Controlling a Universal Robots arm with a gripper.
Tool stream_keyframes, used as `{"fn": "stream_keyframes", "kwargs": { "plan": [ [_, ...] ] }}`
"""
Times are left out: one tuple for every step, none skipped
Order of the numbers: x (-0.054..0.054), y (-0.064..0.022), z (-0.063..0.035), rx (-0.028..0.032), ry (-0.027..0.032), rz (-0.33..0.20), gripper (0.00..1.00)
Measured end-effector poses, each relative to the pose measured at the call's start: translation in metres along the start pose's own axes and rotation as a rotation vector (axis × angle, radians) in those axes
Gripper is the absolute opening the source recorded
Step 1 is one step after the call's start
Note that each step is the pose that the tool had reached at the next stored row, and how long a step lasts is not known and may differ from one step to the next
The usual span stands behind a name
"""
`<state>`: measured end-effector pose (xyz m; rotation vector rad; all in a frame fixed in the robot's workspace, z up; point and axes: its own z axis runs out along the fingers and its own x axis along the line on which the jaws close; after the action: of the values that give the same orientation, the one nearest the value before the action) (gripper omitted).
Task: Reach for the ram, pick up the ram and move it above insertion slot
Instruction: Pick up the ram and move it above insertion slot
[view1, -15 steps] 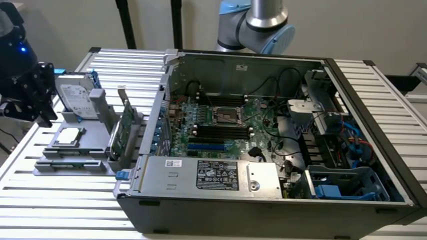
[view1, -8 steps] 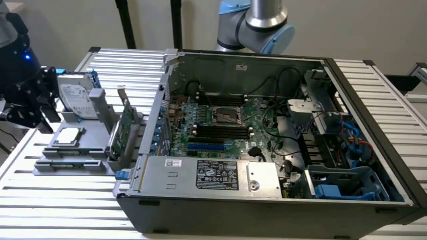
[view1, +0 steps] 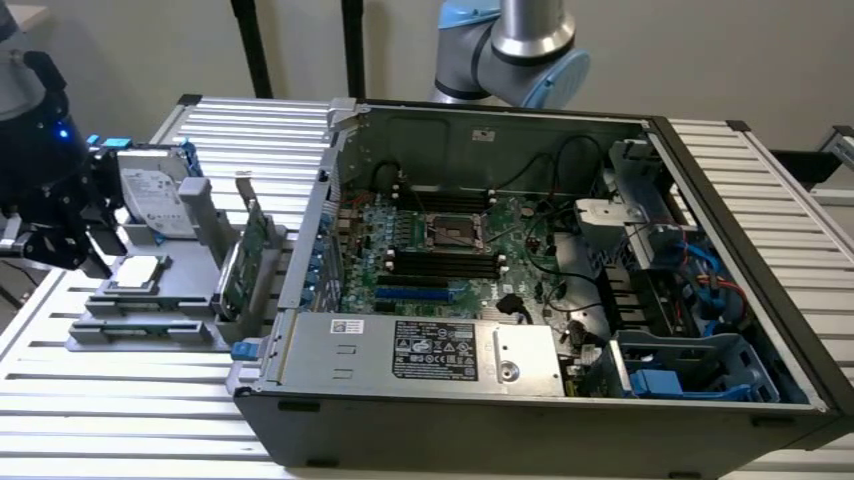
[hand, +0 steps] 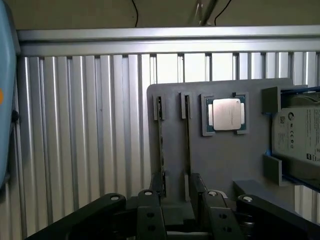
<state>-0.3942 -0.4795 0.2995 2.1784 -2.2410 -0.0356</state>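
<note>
Two ram sticks stand on edge in the slots of a grey holder (hand: 220, 165): one thin green stick (hand: 187, 145) and a second one (hand: 161, 145) beside it. My gripper (hand: 177, 189) hovers over their near ends, open, with nothing between its fingers; one finger (hand: 197, 186) is just past the first stick. In the exterior view my black gripper (view1: 60, 240) hangs at the holder's left end, above the ram slots (view1: 140, 327). The motherboard's black insertion slots (view1: 441, 262) lie inside the open computer case (view1: 747, 400).
The holder also carries a processor chip (hand: 225, 114), a hard drive (hand: 300, 135) and an upright green expansion card with a metal bracket (view1: 247, 262). The case's left wall (view1: 314, 250) stands between holder and motherboard. Everything rests on a ribbed aluminium table (view1: 120, 400).
</note>
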Motion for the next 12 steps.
{"fn": "stream_keyframes", "kwargs": {
  "plan": [
    [0.001,0.0,0.0018,0.0,0.0,0.0,0.36],
    [0.001,0.0,0.0038,0.0001,-0.0001,0.0,0.36],
    [0.002,0.0,0.0055,0.0,0.0,0.0,0.36],
    [0.002,0.0001,0.0074,0.0001,0.0,0.0,0.36],
    [0.003,0.0001,0.0091,0.0,0.0,0.0,0.36],
    [0.003,0.0001,0.011,0.0,0.0,0.0,0.36],
    [0.004,0.0001,0.0128,0.0001,0.0,0.0,0.36],
    [0.005,0.0001,0.0146,0.0,0.0,0.0,0.36],
    [0.005,0.0001,0.0164,0.0,0.0,0.0,0.36],
    [0.006,0.0001,0.0182,0.0001,0.0,0.0,0.36],
    [0.006,0.0001,0.0201,0.0001,-0.0001,0.0,0.36],
    [0.007,0.0001,0.0219,0.0001,-0.0001,0.0,0.36]
  ]
}}
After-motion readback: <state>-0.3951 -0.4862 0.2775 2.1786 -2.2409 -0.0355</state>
